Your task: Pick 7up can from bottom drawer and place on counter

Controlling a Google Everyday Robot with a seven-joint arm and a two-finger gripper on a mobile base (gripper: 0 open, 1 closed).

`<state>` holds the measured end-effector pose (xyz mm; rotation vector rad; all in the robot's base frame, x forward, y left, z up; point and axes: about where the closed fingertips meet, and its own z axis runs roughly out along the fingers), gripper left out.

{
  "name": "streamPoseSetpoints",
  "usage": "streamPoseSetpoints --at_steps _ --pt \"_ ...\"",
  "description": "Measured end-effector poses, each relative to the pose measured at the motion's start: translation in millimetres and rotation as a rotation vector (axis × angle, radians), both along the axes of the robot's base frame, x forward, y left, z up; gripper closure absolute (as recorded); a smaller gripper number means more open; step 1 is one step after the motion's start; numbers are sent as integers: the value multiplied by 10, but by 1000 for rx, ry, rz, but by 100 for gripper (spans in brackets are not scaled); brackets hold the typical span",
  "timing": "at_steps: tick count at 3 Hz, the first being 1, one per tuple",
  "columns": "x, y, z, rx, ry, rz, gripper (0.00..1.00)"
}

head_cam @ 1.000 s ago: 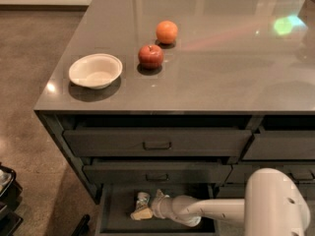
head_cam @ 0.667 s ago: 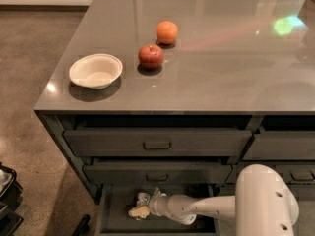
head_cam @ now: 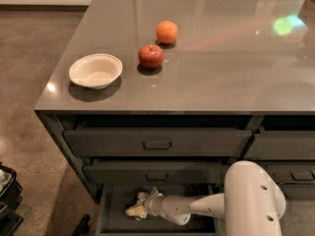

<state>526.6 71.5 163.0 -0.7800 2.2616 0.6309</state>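
Dark grey bottom drawer (head_cam: 116, 208) stands open, gripper (head_cam: 141, 205) inside. Its hold cannot be told; drawer front cut off.

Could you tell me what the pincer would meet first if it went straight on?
The pincer, low in the bottom drawer, points left; a pale object just ahead of it, possibly the 7up can, comes first, though depth is unclear.
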Motion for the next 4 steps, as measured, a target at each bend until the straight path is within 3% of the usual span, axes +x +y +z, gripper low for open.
streamPoseSetpoints --at_steps 2,3,4 --pt "-70 26 -196 -40 22 -17 0" --pt "-70 26 -197 -40 22 -17 17" --pt "-70 27 -197 -40 22 -17 42"
